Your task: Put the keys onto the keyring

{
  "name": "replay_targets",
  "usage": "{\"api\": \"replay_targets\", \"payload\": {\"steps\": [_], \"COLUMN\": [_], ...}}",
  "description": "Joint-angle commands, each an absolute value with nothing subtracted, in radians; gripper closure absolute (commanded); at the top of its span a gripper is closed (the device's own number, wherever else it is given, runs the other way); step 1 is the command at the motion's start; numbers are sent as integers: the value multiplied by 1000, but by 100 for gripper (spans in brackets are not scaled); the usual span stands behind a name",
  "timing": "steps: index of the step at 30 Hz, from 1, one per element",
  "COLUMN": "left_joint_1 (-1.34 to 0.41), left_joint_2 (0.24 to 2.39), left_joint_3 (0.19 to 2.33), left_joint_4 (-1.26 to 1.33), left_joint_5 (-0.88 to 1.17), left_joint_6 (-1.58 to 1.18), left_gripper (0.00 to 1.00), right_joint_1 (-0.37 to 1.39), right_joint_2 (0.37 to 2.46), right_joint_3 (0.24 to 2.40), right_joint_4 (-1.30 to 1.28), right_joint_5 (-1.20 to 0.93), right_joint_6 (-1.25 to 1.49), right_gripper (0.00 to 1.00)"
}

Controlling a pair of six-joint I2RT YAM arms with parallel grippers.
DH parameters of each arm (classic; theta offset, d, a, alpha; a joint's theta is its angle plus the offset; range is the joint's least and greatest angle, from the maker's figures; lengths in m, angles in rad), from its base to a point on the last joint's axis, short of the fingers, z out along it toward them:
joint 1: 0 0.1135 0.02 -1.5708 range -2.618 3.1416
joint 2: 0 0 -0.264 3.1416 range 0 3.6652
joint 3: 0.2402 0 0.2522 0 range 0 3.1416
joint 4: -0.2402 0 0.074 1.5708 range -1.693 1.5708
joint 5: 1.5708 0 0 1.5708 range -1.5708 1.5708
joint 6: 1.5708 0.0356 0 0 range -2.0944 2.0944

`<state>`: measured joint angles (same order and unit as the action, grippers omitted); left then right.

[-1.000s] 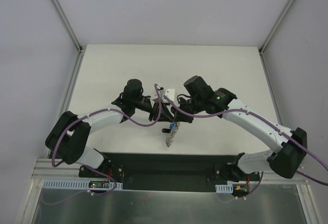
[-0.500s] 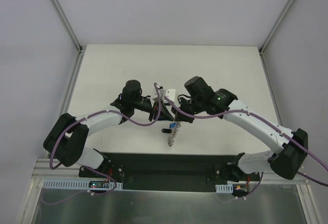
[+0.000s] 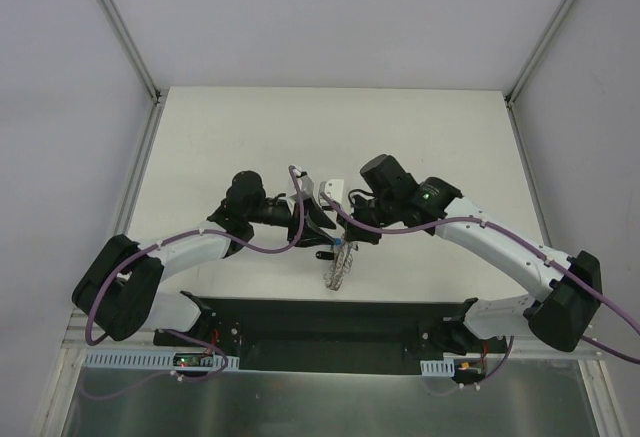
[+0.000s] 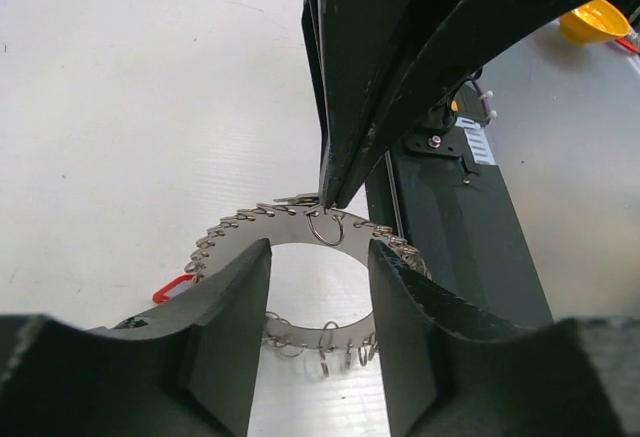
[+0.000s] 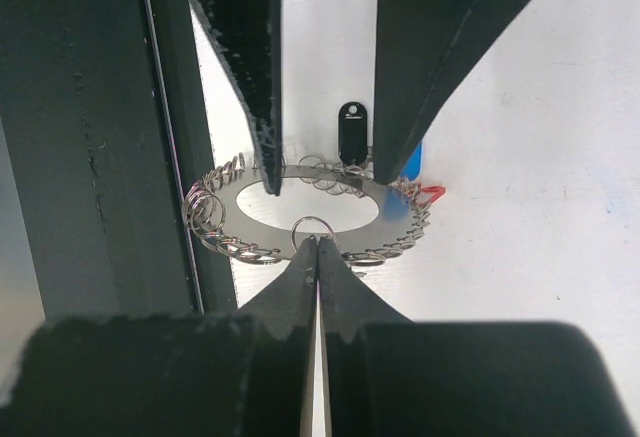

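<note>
The keyring is a wide flat grey metal ring with a round central hole; wiry silver loops line its rim; a red tag and a blue tag sit at one side; the right gripper pinches one loop; a small black oblong key lies just beside the rim on the white desk.

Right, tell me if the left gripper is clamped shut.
No: the fingers of the left gripper stand apart over the keyring, with a black key showing in the gap between them.
</note>
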<state>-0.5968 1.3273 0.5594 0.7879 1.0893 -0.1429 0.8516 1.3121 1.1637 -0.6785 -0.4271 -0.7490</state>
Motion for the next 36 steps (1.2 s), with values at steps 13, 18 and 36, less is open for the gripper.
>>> {"api": "replay_targets", "payload": {"steps": [13, 18, 36], "left_joint_1": [-606, -606, -618], "left_joint_2": [1353, 1410, 1489], "left_joint_3": [568, 617, 676], "left_joint_4": [876, 876, 879], "left_joint_5": [1133, 1203, 1249], "left_joint_6": [-95, -80, -81], "left_gripper": [41, 41, 55], "right_joint_1": [858, 862, 865], "right_joint_2": [1370, 1379, 1381], "right_joint_3": [1296, 1310, 1312], "right_joint_4": [-686, -693, -692], "right_joint_5": [-479, -486, -499], "right_joint_6": [-792, -798, -799], "right_gripper": [99, 99, 99]}}
